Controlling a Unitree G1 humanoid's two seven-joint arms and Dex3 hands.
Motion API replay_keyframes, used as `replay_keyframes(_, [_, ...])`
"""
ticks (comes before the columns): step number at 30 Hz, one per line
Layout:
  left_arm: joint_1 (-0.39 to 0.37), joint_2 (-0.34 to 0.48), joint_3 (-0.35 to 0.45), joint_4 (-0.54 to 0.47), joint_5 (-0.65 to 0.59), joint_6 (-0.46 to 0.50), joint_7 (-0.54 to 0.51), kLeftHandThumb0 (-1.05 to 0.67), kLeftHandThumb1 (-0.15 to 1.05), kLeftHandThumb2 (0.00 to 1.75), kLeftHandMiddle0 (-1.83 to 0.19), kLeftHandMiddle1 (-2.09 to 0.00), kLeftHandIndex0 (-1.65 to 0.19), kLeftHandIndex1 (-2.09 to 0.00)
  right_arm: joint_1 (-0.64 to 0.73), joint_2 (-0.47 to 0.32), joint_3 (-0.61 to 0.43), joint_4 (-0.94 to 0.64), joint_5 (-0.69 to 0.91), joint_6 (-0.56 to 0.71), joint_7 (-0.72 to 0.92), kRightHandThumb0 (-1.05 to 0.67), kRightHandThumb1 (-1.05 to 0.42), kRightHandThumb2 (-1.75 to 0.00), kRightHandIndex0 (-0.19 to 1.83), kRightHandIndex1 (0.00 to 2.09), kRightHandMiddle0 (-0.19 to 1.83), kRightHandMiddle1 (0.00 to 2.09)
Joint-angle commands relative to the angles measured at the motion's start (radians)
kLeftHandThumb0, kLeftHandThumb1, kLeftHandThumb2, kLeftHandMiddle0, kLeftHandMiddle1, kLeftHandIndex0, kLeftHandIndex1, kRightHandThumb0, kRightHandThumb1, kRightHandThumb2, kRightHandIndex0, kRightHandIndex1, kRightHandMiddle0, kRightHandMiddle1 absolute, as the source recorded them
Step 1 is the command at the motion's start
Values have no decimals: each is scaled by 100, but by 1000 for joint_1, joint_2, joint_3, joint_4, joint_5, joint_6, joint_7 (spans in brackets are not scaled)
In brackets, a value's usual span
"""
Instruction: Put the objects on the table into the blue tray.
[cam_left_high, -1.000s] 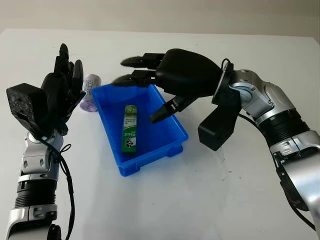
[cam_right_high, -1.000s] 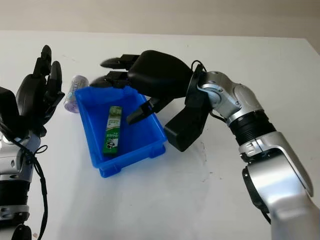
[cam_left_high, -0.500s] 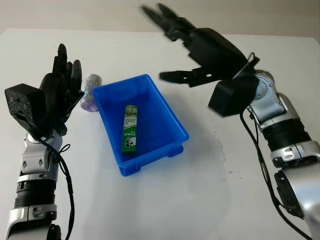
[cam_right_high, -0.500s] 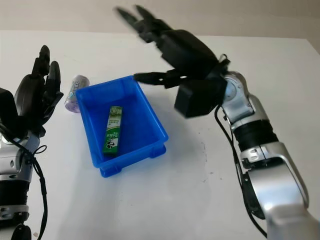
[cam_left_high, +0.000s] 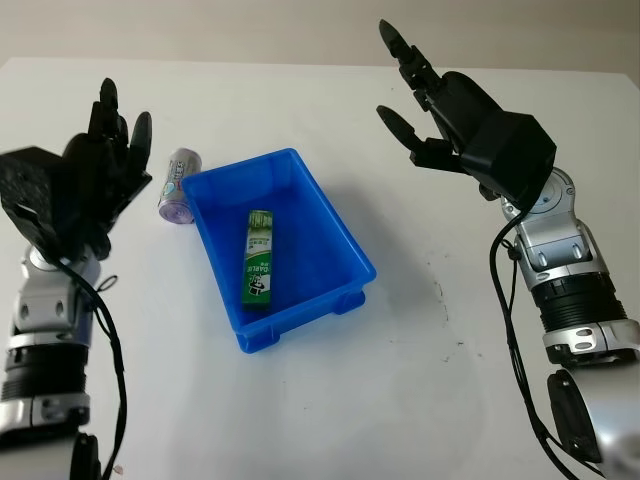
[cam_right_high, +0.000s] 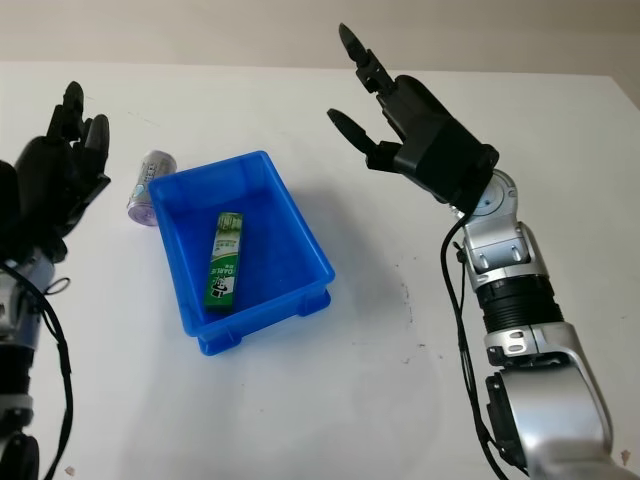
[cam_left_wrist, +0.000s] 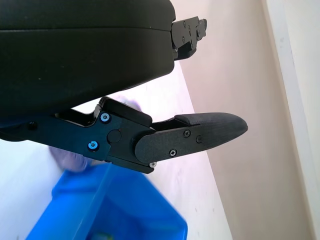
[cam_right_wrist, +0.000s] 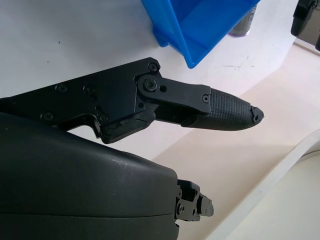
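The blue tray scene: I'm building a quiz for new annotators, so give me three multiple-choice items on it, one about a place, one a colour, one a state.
1. Where does the purple-capped bottle lie?
A. on the table beside the blue tray, on the left hand's side
B. inside the tray
C. in the right hand

2. What colour is the box in the tray?
A. red
B. green
C. yellow

3. What is the right hand doing?
A. gripping the tray
B. holding the box
C. open, raised above the table, apart from the tray

Answers: 1 A, the bottle lies outside the tray wall near the left hand. 2 B, its face is green. 3 C, it holds nothing.
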Motion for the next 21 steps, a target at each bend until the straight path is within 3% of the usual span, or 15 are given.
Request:
replay_keyframes(1, [-39,37,-3,31,11,-6,-15,-70,105,59,19,-2,19,0,21,2,-20,-25,16,16,1,-74,-105,-67,-18,3,-17,4])
replay_keyframes(5, [-91,74,-28,93,57,1,-15,-69,105,52,18,-3,18,-1,29,7,-32,-51,35,76,8,-75,-105,-65,-19,3,-18,4])
replay_keyframes(10, [-173,142,-94,223,162,-53,-23,-62,105,28,16,-5,7,-7,38,4,-40,-70,49,101,25,-73,-105,-65,-19,0,-19,3])
replay_keyframes(13, [-220,178,-121,304,199,-109,-51,-46,103,12,16,-5,10,-5,45,4,-44,-84,53,119,26,-73,-105,-64,-19,1,-19,4])
replay_keyframes(17, [-284,258,-234,408,346,-193,-72,-29,98,6,17,-5,12,-4,48,3,-45,-93,56,126,28,-73,-105,-64,-19,1,-19,4])
replay_keyframes(21, [-328,309,-320,458,455,-239,-99,-26,93,4,16,-6,14,-4,47,2,-46,-99,61,131,36,-72,-105,-65,-19,0,-19,3])
